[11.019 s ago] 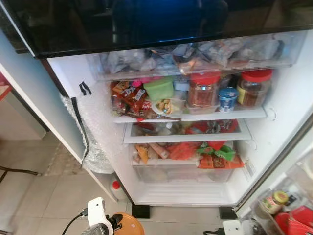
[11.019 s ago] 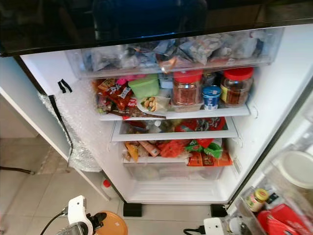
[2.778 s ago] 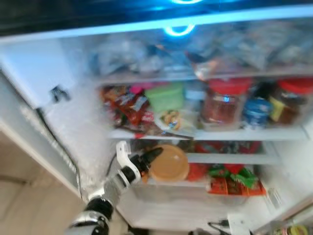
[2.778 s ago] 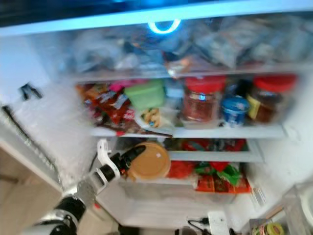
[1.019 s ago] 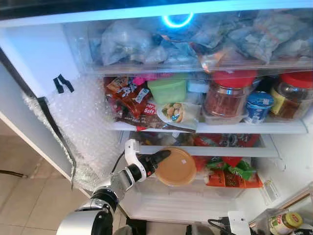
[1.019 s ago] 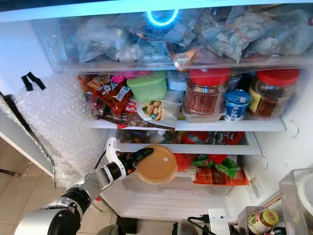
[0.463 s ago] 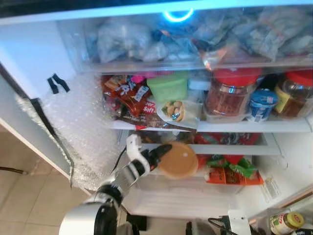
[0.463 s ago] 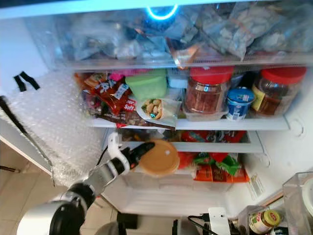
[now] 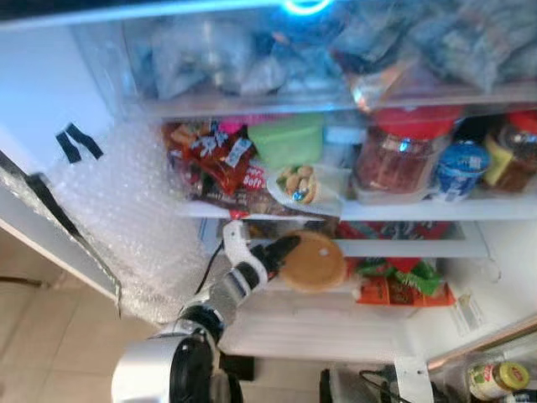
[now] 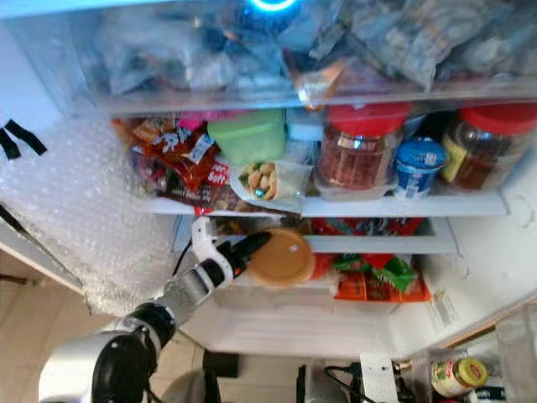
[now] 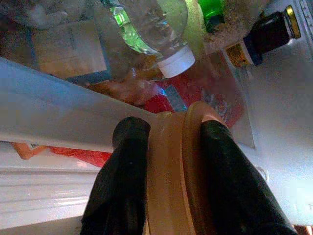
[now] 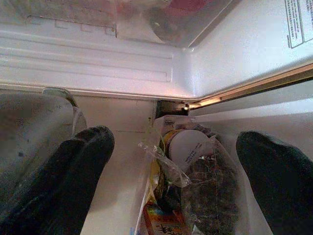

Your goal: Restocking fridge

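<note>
Open before me, the fridge holds two red-lidded jars and one blue tub on its upper shelf. Below, the left pincer grips one round tan container at the drawer front; the right pincer hangs spread open.

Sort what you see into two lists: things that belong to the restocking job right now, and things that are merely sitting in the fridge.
Part of the job:
- left gripper, shut on the tub
- tan round tub, held at the lower shelf

Merely sitting there:
- red-lidded jar
- green box
- blue cup
- bubble wrap
</note>
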`<state>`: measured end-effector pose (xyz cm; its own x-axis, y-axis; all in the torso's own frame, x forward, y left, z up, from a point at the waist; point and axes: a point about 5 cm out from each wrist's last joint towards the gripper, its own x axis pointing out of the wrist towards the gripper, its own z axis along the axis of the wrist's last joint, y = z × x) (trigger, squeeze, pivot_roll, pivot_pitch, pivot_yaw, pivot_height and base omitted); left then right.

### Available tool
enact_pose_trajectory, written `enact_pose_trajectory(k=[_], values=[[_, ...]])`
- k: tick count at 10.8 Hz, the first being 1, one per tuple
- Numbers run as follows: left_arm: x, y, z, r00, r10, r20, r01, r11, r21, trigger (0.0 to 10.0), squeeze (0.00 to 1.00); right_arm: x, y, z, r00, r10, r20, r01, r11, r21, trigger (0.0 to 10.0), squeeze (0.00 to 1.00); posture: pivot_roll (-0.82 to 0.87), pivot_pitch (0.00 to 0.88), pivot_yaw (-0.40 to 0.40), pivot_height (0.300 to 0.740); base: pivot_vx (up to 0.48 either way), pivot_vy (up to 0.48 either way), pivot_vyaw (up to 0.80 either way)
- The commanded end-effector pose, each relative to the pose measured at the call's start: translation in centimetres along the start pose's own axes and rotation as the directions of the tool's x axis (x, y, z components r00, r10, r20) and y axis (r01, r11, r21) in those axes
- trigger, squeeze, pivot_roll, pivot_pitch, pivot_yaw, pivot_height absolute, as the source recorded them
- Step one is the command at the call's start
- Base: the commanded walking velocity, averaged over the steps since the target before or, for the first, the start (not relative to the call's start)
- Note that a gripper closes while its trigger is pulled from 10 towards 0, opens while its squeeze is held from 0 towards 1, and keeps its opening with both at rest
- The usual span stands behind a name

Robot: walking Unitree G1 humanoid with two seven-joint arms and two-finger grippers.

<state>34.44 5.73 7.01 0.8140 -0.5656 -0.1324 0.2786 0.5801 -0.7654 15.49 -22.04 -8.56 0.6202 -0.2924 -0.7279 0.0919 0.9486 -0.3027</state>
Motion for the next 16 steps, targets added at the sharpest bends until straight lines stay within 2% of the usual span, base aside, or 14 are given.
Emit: enact_pose_trajectory(k=[1,2,4,5,7,10,11,12,14,16], values=[[0.1,0.1,2.5,0.987,0.066,0.146,-0.067,0.998,0.0,10.0,0.0,-1.5,1.9,-3.6,0.99,0.059,-0.124,-0.059,0.998,0.007,10.0,0.0,-0.23,0.195,0.122,0.66,0.0,0.0,0.0],[0.3,-0.2,2.8,0.983,0.065,0.173,-0.062,0.998,-0.02,10.0,0.0,-1.5,1.9,-3.7,0.991,0.061,-0.121,-0.061,0.998,0.003,10.0,0.0,-0.23,0.2,0.121,0.66,0.0,0.0,0.0],[0.8,-1.3,2.6,0.988,-0.027,0.154,0.034,0.998,-0.044,10.0,0.0,-1.6,2.0,-3.7,0.991,0.064,-0.117,-0.064,0.998,0.0,10.0,0.0,-0.24,0.199,0.117,0.66,0.0,0.0,0.0],[0.9,-1.6,2.6,0.989,-0.056,0.139,0.062,0.998,-0.032,10.0,0.0,-1.5,2.0,-3.7,0.991,0.065,-0.116,-0.066,0.998,-0.001,10.0,0.0,-0.23,0.191,0.117,0.66,0.0,0.0,0.0],[1.0,-2.0,2.9,0.984,-0.111,0.14,0.121,0.99,-0.067,10.0,0.0,-1.4,2.0,-3.4,0.991,0.071,-0.114,-0.072,0.997,-0.002,10.0,0.0,-0.23,0.179,0.119,0.66,0.0,0.0,0.0],[1.0,-2.0,2.9,0.982,-0.128,0.137,0.14,0.987,-0.076,10.0,0.0,-1.4,2.0,-3.4,0.991,0.073,-0.113,-0.073,0.997,-0.001,10.0,0.0,-0.23,0.177,0.119,0.66,0.0,0.0,0.0],[1.0,-2.8,2.6,0.968,-0.242,0.072,0.244,0.97,-0.023,10.0,0.0,-1.2,2.2,-2.9,0.991,0.08,-0.108,-0.08,0.997,0.004,10.0,0.0,-0.21,0.141,0.131,0.66,0.0,0.0,0.0],[1.1,-3.0,3.6,0.965,-0.233,0.117,0.231,0.973,0.03,10.0,0.0,-1.1,2.4,-2.5,0.991,0.082,-0.104,-0.082,0.997,0.006,10.0,0.0,-0.21,0.114,0.135,0.66,0.0,0.0,0.0],[1.2,-2.7,4.5,0.973,-0.135,0.187,0.124,0.99,0.069,10.0,0.0,-1.0,2.5,-2.3,0.991,0.084,-0.1,-0.084,0.996,0.008,10.0,0.0,-0.21,0.109,0.14,0.66,0.0,0.0,0.0],[1.2,-2.2,4.4,0.97,-0.025,0.243,0.01,0.998,0.06,10.0,0.0,-1.0,2.6,-2.3,0.992,0.08,-0.1,-0.079,0.997,0.013,10.0,0.0,-0.22,0.114,0.144,0.66,0.0,0.0,0.0]])
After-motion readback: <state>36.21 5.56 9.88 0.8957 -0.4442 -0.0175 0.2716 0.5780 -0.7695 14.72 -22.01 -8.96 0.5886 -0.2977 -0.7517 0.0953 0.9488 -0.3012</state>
